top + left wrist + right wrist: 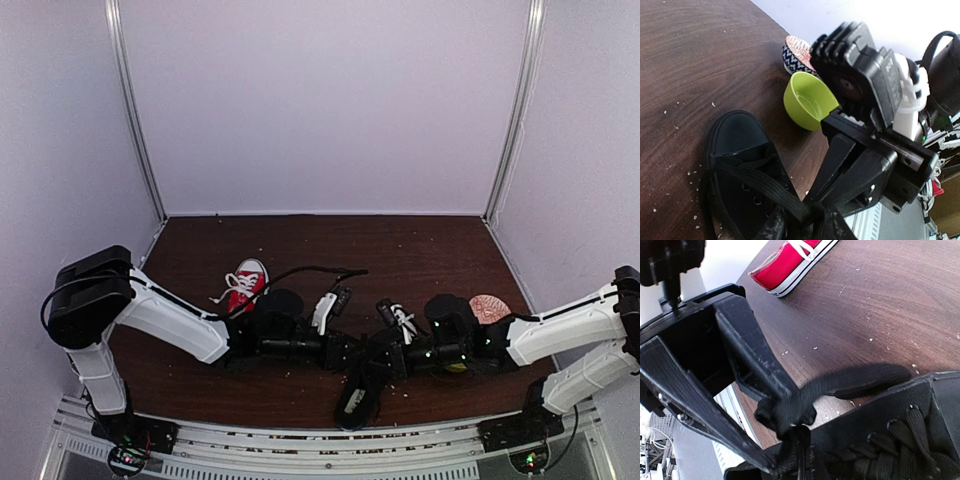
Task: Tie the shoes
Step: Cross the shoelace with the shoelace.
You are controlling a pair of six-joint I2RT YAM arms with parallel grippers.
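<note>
The left pincer (816,204) is pressed together on the black lace (855,381), with the black shoe (737,137) just beneath it. The right pincer (785,440), slightly spread alongside, should re-pinch first — then pull evenly.

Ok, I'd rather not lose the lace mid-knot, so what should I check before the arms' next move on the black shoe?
1. Left gripper shut on the black lace: ok.
2. Right gripper clear of the lace: cannot tell; its jaws stand apart, but lace bunches against it.
3. Black shoe upright on the table: ok.
4. Room beside the shoe: probably not ok; the green bowl sits near its toe.
5. Red sneaker out of the way: ok, it lies apart on the right arm's side.
6. Bow formed: cannot tell.
</note>
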